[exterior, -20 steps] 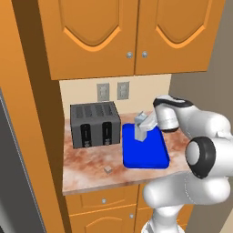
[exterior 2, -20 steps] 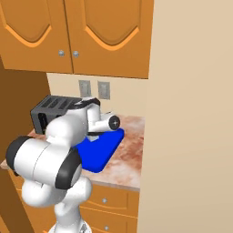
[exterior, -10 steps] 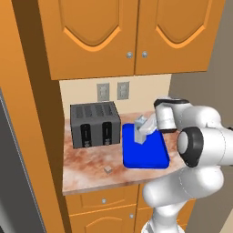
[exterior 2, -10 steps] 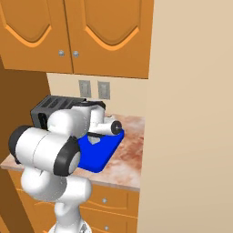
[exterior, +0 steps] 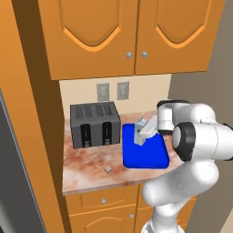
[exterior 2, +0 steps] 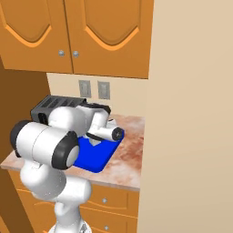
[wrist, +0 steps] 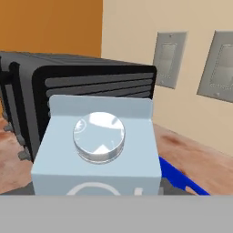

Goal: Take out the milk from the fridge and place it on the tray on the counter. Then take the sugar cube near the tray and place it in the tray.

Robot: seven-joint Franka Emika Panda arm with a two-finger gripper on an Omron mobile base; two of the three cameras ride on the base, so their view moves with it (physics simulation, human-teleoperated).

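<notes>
The milk [exterior: 142, 132] is a small pale carton, tilted and hanging just above the back left part of the blue tray [exterior: 145, 157]. My gripper [exterior: 148, 129] is shut on it from the right. In the hand view the milk [wrist: 98, 145] sits close in front, its round cap facing the camera, and my fingertips show low on both sides of it. The tray [exterior 2: 93, 157] lies on the reddish-brown counter [exterior: 86, 168]. The sugar cube [exterior: 108, 169] rests on the counter left of the tray, apart from it. A dark grey strip of the fridge [exterior: 10, 182] runs along the far left edge.
A black toaster [exterior: 94, 124] stands left of the tray, close behind the carton in the hand view [wrist: 68, 100]. Two wall outlets [exterior: 113, 91] sit above the counter. Orange upper cabinets [exterior: 118, 36] hang overhead. A beige wall [exterior 2: 191, 113] bounds the counter on the right.
The hand has come down a little with the carton, closer to the tray. My elbow is still in front of the cameras. The sugar cube and tray have not moved.
</notes>
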